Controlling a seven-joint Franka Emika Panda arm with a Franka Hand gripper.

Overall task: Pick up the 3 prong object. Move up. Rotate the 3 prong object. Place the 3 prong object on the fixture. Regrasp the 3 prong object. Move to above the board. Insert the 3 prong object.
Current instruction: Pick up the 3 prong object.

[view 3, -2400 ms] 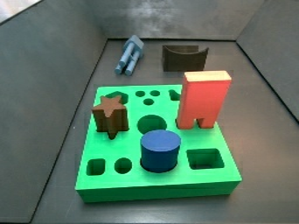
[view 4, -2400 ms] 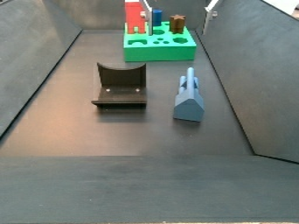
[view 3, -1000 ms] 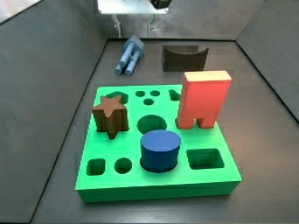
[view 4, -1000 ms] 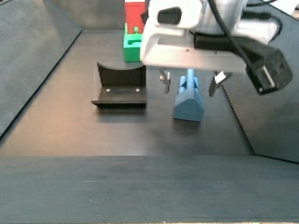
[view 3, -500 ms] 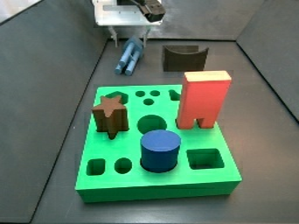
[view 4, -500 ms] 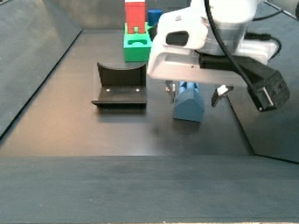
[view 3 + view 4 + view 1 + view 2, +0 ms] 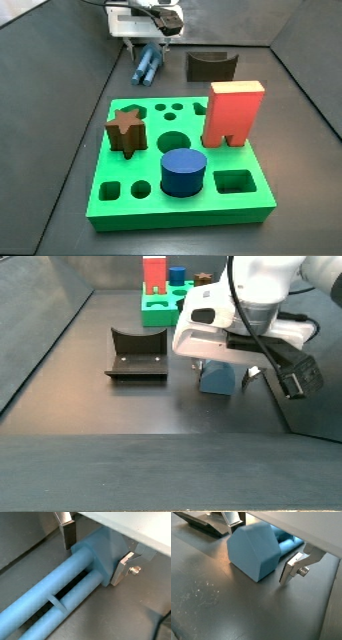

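The 3 prong object is a grey-blue piece lying flat on the floor at the back left; it also shows in a side view. My gripper is low over its thick end, open, with one finger on each side. In both wrist views the piece's block end sits between the silver fingers, not squeezed. The dark fixture stands beside the piece. The green board lies further off.
On the board stand a red block, a brown star peg and a dark blue cylinder. Grey sloping walls close in the floor on both sides. The fixture's edge shows in a wrist view.
My gripper came into view and went down over the 3 prong object; its fingers now straddle the thick end. The piece has not moved.
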